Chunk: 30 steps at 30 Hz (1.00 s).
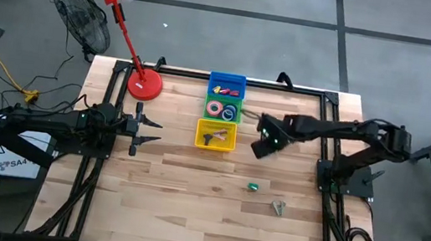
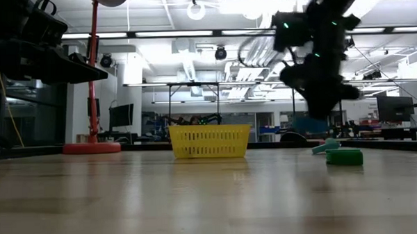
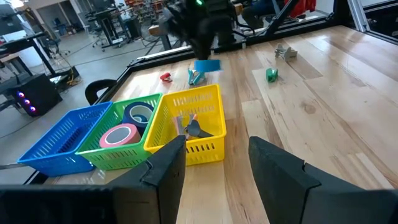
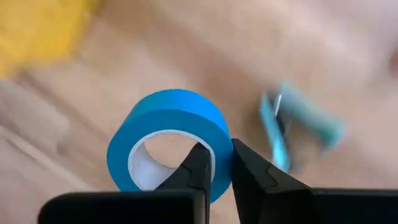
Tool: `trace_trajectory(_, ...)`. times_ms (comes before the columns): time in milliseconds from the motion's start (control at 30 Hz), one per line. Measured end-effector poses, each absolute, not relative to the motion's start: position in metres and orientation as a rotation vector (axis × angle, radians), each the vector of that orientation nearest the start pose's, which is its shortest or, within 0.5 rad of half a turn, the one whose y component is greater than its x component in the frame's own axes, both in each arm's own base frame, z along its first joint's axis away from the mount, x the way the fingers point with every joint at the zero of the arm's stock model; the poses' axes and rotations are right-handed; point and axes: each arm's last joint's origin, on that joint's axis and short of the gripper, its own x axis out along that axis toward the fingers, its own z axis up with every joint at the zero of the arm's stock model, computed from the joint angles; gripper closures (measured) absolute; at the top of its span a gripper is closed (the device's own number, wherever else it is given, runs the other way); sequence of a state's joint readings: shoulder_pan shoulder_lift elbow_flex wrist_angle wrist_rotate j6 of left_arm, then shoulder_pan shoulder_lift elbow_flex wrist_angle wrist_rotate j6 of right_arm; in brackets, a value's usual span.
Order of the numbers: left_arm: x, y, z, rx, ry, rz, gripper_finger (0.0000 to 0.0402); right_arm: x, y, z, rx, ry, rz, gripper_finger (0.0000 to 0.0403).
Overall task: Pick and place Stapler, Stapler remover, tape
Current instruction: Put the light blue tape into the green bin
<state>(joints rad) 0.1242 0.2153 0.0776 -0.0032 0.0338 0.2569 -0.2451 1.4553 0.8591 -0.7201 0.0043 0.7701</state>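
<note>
Gripping blue tape point(image 4: 169, 137), right hand point(image 4: 214, 163) aloft

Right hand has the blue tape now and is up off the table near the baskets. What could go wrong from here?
1. The right hand pinches only one wall of the blue tape, so the roll may swing or slip out in transit.
2. The green basket already holds a pink and a dark blue roll, so a drop there may land on top and tip out.
</note>
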Motion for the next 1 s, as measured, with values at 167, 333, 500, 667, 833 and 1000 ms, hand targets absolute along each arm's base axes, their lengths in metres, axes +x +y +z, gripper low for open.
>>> trace_trajectory(167,0.108,0.012,0.172,0.245,0.152,0.071,0.0229,0.272,-0.086,0.214,0.515,1.077,-0.758,0.0375)
trace_trajectory(333,0.108,0.012,0.172,0.245,0.151,0.071,0.0229,0.308,-0.113,0.233,0.24,1.012,-0.841,0.0375)
trace_trajectory(500,0.108,0.012,0.172,0.245,0.151,0.071,0.0229,0.342,-0.142,0.234,0.125,0.955,-0.858,0.0375)
trace_trajectory(667,0.108,0.012,0.172,0.245,0.152,0.071,0.0229,0.373,-0.166,0.222,0.095,0.948,-0.849,0.0375)
trace_trajectory(833,0.108,0.012,0.172,0.245,0.152,0.072,0.0229,0.388,-0.182,0.215,0.094,0.955,-0.857,0.0375)
trace_trajectory(1000,0.108,0.012,0.172,0.245,0.151,0.071,0.0229,0.394,-0.186,0.203,0.077,0.982,-0.863,0.0375)
